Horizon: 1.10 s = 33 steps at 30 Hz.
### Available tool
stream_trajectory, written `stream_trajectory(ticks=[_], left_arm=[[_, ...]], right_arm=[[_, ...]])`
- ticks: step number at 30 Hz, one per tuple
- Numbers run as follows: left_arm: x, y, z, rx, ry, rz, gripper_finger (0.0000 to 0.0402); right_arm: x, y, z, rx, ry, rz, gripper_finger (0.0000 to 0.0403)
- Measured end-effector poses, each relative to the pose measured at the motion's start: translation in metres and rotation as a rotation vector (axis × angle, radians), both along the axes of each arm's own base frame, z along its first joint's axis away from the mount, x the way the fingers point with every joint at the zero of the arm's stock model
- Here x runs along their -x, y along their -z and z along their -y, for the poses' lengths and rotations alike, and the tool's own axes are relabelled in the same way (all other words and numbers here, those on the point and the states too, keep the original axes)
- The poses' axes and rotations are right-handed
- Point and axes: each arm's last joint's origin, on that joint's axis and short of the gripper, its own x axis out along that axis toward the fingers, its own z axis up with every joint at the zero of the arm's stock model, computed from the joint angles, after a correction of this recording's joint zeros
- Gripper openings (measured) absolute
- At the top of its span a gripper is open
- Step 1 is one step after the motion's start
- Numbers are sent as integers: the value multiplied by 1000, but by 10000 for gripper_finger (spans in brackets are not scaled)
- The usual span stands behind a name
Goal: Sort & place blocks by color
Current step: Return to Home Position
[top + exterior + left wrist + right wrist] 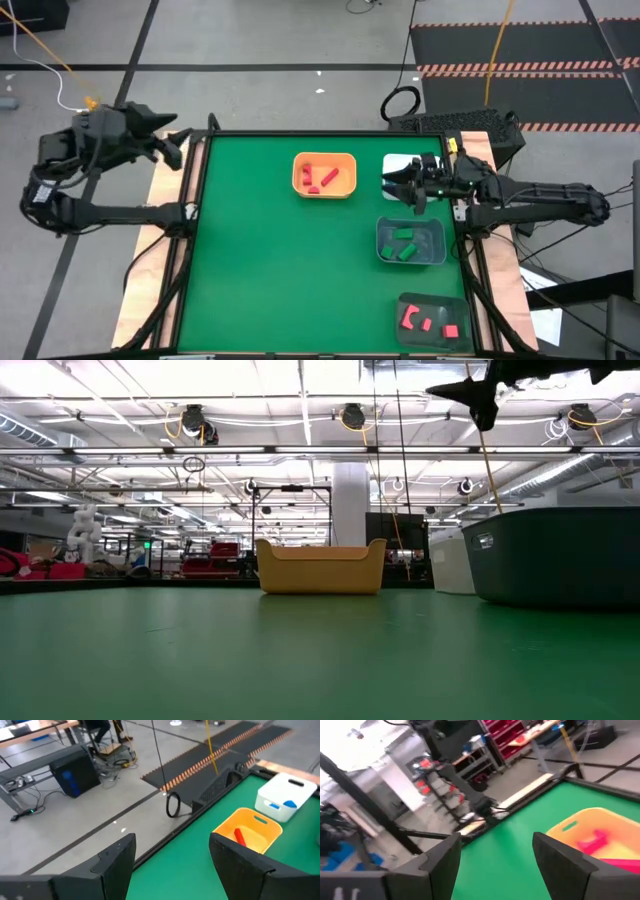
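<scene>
Here the blocks lie sorted into four bins on the green table (270, 260). Several red blocks (320, 177) sit in the orange bin (296, 175) toward the table's far edge. Just to its right, blue blocks (289, 804) lie in the white bin (272, 795), which from above shows only partly beneath the right arm. Along the right edge, green blocks (404, 243) rest in the grey-blue bin (380, 243). Nearer, at the right corner, red and pink blocks (428, 322) lie in the dark bin (434, 296). The right gripper (392, 186) hangs well above the table at the white bin's near side, between it and the grey-blue bin. It points toward the orange bin, and its fingers are spread wide with nothing between them. The left gripper (182, 147) is off the table, just beyond the far left corner, aimed toward the table. Its fingers are likewise spread wide and empty.
</scene>
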Motion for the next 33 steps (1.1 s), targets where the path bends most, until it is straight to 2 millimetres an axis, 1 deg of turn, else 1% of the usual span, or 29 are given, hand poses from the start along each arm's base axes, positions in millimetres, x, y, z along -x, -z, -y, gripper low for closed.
stream_trajectory(ticks=[4,8,13,15,18,21,23,25,28,33], left_arm=[[11,-1,3,-18,-14,19,255],[11,-1,3,-27,-8,5,255],[3,6,0,-12,-10,-23,255],[0,10,-2,-15,-30,-40,255],[-2,15,-5,-41,-107,-67,255],[-2,17,-8,-67,-197,-76,255],[-4,22,-10,-62,-231,-84,255],[-9,30,-13,-51,-248,-84,255],[-18,46,-18,-37,-270,-83,255],[-29,63,-25,-25,-281,-50,255]], right_arm=[[3,2,5,41,26,-31,236],[4,6,10,58,58,-53,236],[5,31,20,43,118,-60,236],[6,43,25,17,150,-17,236],[11,58,32,2,164,113,236],[20,67,36,29,174,279,236],[28,76,37,33,197,356,236],[34,84,38,14,212,402,236],[41,97,38,-60,222,425,236],[43,96,38,-121,195,467,236]])
